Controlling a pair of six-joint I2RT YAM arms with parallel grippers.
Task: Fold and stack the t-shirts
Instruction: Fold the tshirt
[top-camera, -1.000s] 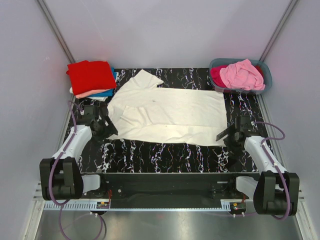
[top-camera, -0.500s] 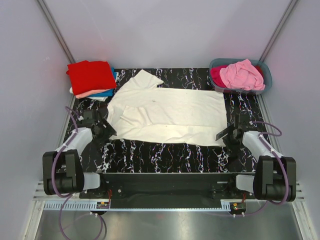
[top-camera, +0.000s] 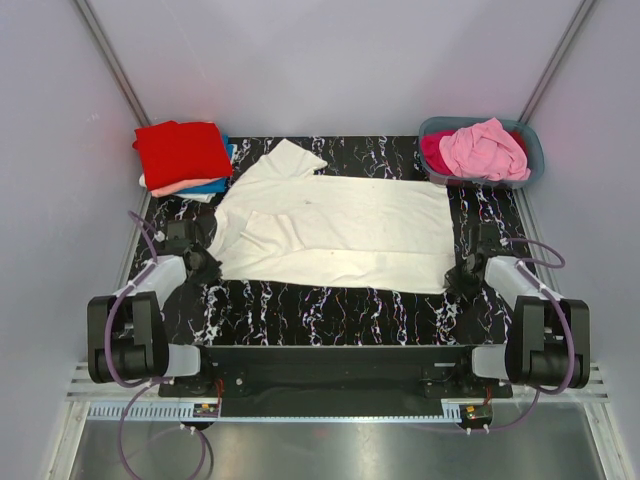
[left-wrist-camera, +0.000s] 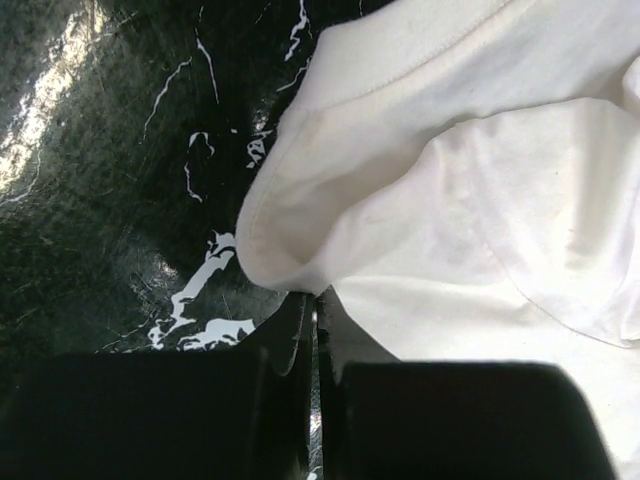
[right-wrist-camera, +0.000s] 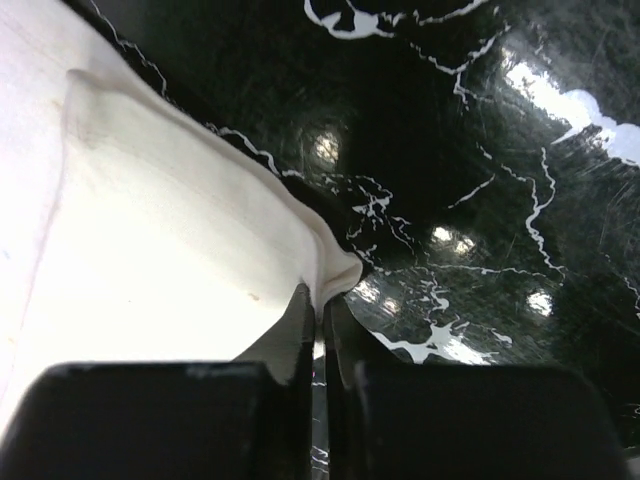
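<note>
A large cream t-shirt (top-camera: 330, 228) lies spread flat across the black marbled table (top-camera: 330, 305). My left gripper (top-camera: 205, 262) is at its near left corner, low on the table. In the left wrist view the left gripper (left-wrist-camera: 315, 300) is shut on a fold of the cream cloth (left-wrist-camera: 450, 180). At the near right corner sits my right gripper (top-camera: 462, 272). The right wrist view has that gripper (right-wrist-camera: 322, 295) shut on the pinched-up corner of the cream t-shirt (right-wrist-camera: 150, 220).
Folded t-shirts are stacked at the back left, a red one (top-camera: 182, 152) on top with salmon and blue edges below. A grey-blue tub (top-camera: 532, 160) at the back right holds a pink t-shirt (top-camera: 485, 148) and a magenta one (top-camera: 434, 150). White walls enclose the table.
Both grippers were open beside the cream t-shirt's near corners; they have dropped to the table and shut on the cloth. The shirt itself has not shifted.
</note>
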